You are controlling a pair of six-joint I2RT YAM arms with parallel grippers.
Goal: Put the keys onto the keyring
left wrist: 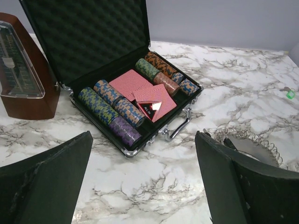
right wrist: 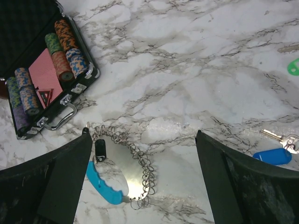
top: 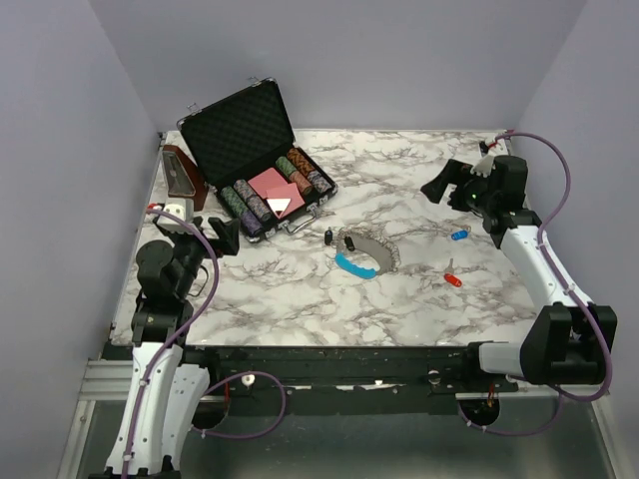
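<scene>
Ahead of spread right fingers (right wrist: 51,186), apart: keyring (right wrist: 106,190).

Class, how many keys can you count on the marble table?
3. The blue key lies right of the keyring; the red key nearer the arm bases; a green-tagged key shows only in wrist views. Others may be hidden.

A marble table (top: 300,299) carries the keyring (top: 361,255) near its middle, a coiled grey loop with its blue section on the near-left side; the blue key (top: 459,236) lies to its right, the red key (top: 452,280) closer to the arms, both apart from it; an open black case (top: 240,130) sits rear left; the left gripper (top: 220,232) hangs beside the case's near corner; the right gripper (top: 439,186) hangs beyond the blue key.
</scene>
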